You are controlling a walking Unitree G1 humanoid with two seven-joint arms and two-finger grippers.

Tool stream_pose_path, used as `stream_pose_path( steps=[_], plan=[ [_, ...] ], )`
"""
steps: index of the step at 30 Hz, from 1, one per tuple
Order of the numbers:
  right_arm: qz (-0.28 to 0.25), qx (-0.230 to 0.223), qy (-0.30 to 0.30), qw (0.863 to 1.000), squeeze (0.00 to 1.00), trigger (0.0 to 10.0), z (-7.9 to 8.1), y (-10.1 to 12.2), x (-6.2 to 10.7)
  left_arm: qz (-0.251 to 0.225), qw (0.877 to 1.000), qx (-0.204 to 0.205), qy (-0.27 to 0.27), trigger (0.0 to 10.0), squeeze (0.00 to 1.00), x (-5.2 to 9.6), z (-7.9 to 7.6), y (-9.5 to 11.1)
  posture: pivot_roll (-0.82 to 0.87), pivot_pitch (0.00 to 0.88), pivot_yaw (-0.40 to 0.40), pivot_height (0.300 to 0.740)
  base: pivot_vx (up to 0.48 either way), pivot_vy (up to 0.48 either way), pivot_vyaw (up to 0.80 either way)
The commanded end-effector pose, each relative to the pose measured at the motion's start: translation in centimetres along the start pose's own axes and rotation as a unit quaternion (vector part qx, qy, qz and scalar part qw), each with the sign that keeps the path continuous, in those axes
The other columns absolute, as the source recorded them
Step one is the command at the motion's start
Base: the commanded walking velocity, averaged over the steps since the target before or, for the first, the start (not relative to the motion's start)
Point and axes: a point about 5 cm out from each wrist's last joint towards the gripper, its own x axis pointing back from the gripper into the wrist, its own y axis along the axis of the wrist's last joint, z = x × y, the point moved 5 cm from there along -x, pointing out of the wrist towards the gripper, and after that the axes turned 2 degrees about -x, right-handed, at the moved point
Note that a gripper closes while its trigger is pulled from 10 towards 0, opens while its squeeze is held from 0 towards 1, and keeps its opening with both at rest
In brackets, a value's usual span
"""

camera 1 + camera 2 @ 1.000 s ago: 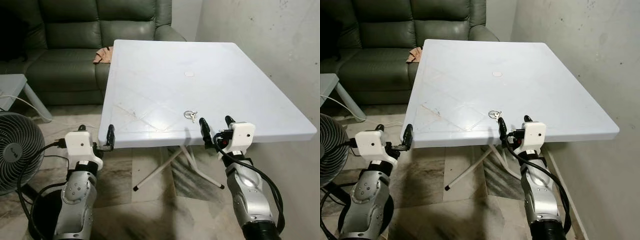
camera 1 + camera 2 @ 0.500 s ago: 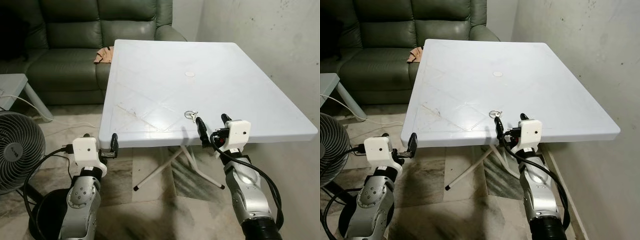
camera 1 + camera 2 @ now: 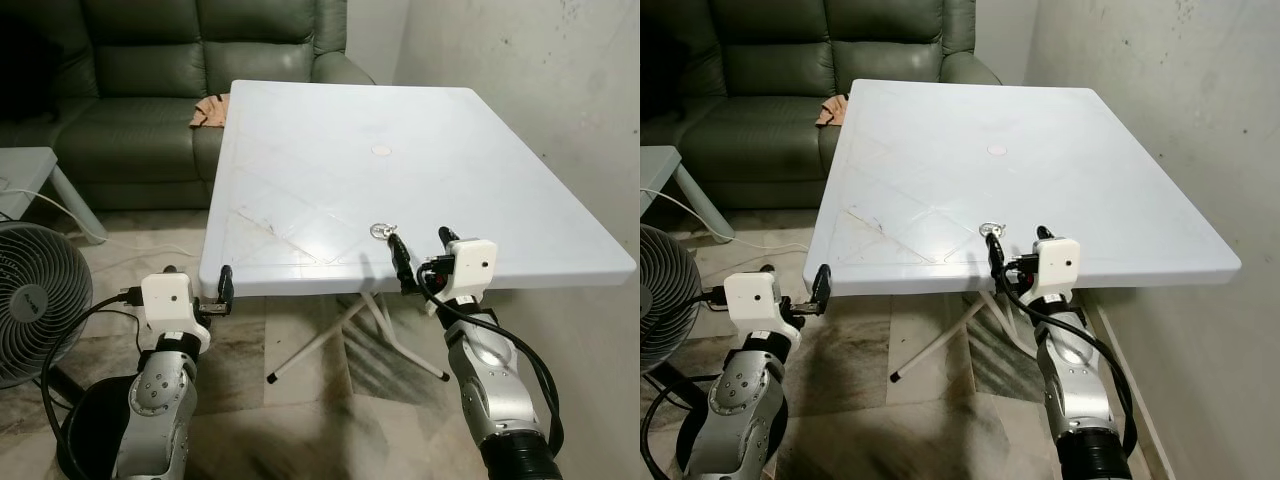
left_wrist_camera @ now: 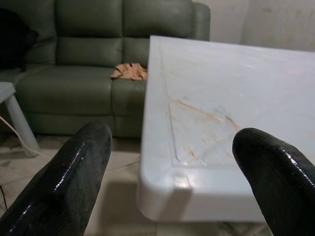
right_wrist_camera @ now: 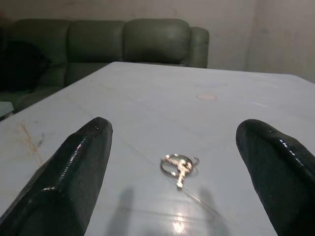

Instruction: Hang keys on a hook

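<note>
Right tool [image 3: 421,250] (fingers spread wide) hovers just short of keys [image 3: 381,231] on table [image 3: 300,150].

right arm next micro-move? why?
Probably ease the right gripper forward over the table edge and down around the keys. Its fingers are open and lined up with the keys, which lie loose on the tabletop just ahead, not yet between the tips. The left gripper sits at the near left corner, uninvolved.

The keys [image 3: 381,230] lie on the tabletop [image 3: 300,160] near its front edge; the right pincer [image 3: 420,252] sits just before them; the left pincer [image 3: 197,292] at the tabletop's front-left corner; a sofa [image 3: 150,70] behind; a fan [image 3: 35,300] left.
</note>
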Motion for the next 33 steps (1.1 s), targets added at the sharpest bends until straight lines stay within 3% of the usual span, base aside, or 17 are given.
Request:
stream_pose_path(
  steps=[1,26,33],
  plan=[
    [-0.010,0.001,0.005,1.000,0.00,10.0,0.2,0.6,-0.4,-0.012,1.000,-0.005,0.004,10.0,0.00,-0.2,0.4,0.9,0.02,0.033,-0.049,0.740,0.371,0.000,0.00],
    [-0.007,0.001,0.011,1.000,0.00,10.0,0.2,0.4,-0.6,-0.013,1.000,-0.002,0.006,10.0,0.00,-0.1,0.2,1.2,0.03,0.042,-0.052,0.740,0.364,0.000,0.00],
    [0.016,0.024,0.049,0.998,0.00,10.0,0.2,0.0,-1.0,-0.020,1.000,-0.005,-0.007,10.0,0.00,0.4,-0.8,1.2,0.03,0.048,-0.060,0.740,0.000,0.000,0.00]
  ],
)
